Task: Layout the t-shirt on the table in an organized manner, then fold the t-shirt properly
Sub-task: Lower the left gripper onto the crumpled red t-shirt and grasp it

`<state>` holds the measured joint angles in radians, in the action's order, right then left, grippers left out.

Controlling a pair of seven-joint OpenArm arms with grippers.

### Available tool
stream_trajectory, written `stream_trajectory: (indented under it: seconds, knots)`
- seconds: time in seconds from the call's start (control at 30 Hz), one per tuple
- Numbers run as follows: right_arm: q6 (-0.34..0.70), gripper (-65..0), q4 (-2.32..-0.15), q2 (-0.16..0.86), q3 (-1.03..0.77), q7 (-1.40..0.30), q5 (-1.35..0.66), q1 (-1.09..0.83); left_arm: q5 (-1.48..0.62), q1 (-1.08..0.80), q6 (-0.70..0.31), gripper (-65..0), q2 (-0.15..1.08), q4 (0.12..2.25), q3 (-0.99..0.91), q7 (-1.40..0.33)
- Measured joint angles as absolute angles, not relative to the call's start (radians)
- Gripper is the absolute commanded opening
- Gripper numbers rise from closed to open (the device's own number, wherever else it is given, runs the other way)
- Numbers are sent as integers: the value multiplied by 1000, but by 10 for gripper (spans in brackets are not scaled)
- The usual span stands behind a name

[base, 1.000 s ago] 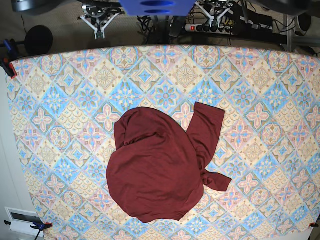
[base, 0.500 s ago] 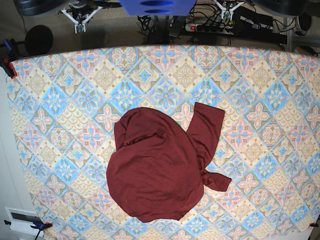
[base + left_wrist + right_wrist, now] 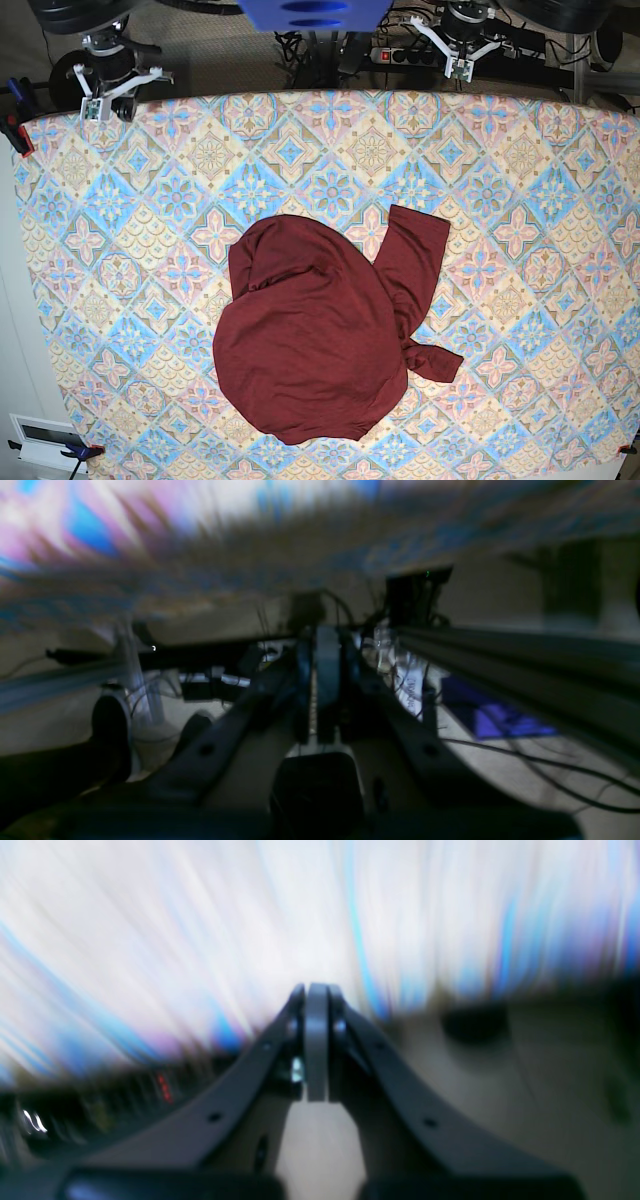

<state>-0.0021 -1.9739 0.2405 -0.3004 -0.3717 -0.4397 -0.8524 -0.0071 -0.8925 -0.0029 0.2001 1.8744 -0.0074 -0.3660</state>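
The dark maroon t-shirt (image 3: pixel 310 345) lies crumpled in a rounded heap in the middle of the table (image 3: pixel 150 200). One long sleeve (image 3: pixel 415 255) sticks out to the right and a knotted bit lies at the lower right. My right gripper (image 3: pixel 112 85) hovers at the table's far left corner and my left gripper (image 3: pixel 458 48) over the far edge on the right, both well away from the shirt. In the blurred wrist views, the left gripper (image 3: pixel 322 637) and right gripper (image 3: pixel 316 988) are shut with nothing between their fingers. Neither wrist view shows the shirt.
A power strip (image 3: pixel 405 55) and cables lie on the floor behind the table. A black round object (image 3: pixel 70 78) sits near the far left corner. Clamps (image 3: pixel 14 130) hold the cloth's corners. A white box (image 3: pixel 45 442) sits at the near left.
Both arms have swung outward and come toward the table's far edge, the right one further to the view's left. The t-shirt has not moved.
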Motion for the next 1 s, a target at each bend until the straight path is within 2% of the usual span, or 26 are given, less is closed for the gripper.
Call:
stream_trajectory:
  seconds: [0.13,0.43,0.6,0.83,1.0]
  knots:
    - [-4,-650,-1985,219,-293,-487,-480,-886,-4,-886,0,-650,202,1988,-8,-393]
    - [-4,-650,-1996,229,-290,-492,-524,-778,-7,-853,1,-650,200,2020,-7,-409]
    - [-7,-649,-1995,232,-227,-492,-524,-655,-15,-795,-2,-650,199,2022,-7,-412]
    - [-8,-646,-1988,232,-165,-584,-521,-477,-179,-703,1,-650,199,2027,-57,-422]
    - [-3,-569,-1948,229,-99,-590,-525,-354,-288,-584,5,-649,198,2028,-70,-605]
